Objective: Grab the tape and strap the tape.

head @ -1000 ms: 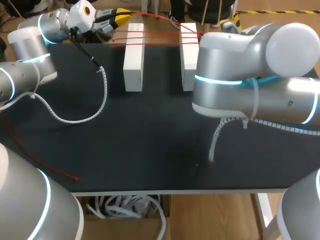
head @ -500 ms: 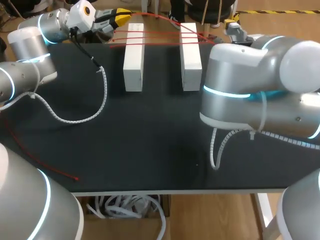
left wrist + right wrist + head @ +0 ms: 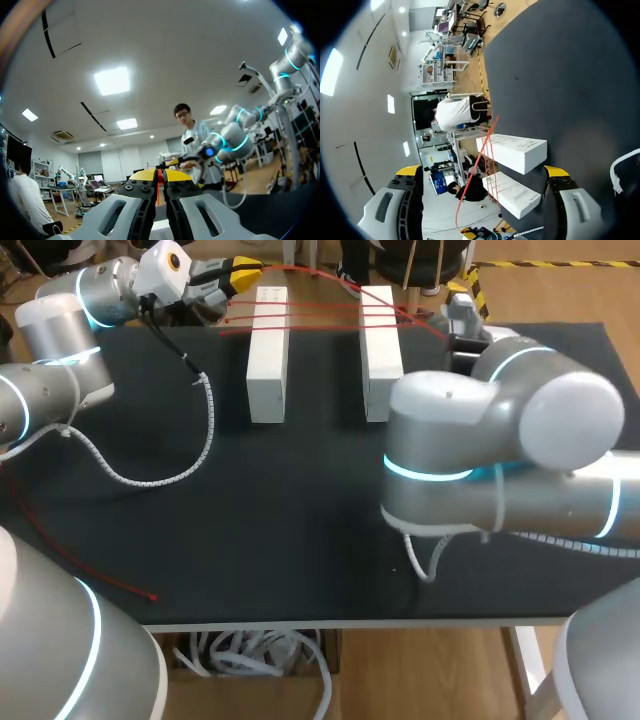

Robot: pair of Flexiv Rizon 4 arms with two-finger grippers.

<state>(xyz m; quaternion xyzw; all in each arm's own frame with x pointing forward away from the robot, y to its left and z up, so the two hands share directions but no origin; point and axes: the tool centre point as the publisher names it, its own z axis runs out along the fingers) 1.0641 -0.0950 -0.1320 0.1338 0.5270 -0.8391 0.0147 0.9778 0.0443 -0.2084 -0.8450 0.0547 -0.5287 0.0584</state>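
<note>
Tension is what matters here: my left gripper (image 3: 238, 272) is closed on the end of the thin red tape (image 3: 320, 312), pinching it just beside the nearer of the two white rectangular blocks (image 3: 268, 355). My right gripper (image 3: 482, 175) gapes wide, with the loose strands crossing the blocks ahead of its fingers. I judge one strand should sit squarely between those jaws before they close, without nudging the blocks.

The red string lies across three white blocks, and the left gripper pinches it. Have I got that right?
Not quite. The head view shows two white blocks, not three: the left block and the right block. The red string lies across them, and the left gripper pinches it.
</note>
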